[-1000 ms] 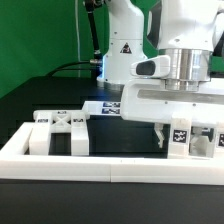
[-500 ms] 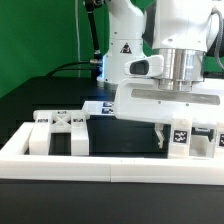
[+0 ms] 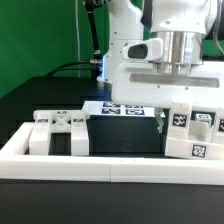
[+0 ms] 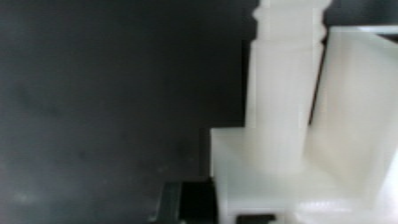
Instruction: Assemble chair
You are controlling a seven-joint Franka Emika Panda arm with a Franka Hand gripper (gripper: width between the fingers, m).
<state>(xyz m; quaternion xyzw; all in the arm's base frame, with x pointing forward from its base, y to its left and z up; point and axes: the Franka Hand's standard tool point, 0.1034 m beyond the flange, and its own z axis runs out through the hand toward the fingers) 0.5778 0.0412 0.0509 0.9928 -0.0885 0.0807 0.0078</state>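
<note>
**A:** Where's the gripper (image 3: 162,120)?

**B:** Under the arm (image 3: 185,30), above and just behind the rail (image 3: 110,165), toward the rail's end at the exterior view's right.

**A:** Released or clenched?

**B:** Clenched. The jaws are pinched together on the edge of a white chair part (image 3: 182,135). In the wrist view the dark fingertips (image 4: 183,203) sit tight against the part's blocky base. A slim post (image 4: 285,60) with a notched tip runs out from that base.

**A:** And where is that part against the rail?

**B:** Just behind it, upright, near the same end. Its lower edge is hidden by the rail's top, so I can't tell whether it touches the table (image 3: 40,95). Three square black-and-white tags (image 3: 178,120) face the exterior camera. One is high up, another lower and farther toward the exterior view's right, and the third is cut off by that view's right edge.

**A:** Any more of the chair?

**B:** A single white frame part stands just inside the rail's corner at the exterior view's left, well apart from the held one. I can't make out whether it touches the rail.

**A:** The flat thing with tags?

**B:** That's the marker board (image 3: 125,108). It lies on the black table, farther behind the rail than the gripper, about level with the rail's middle.
</note>
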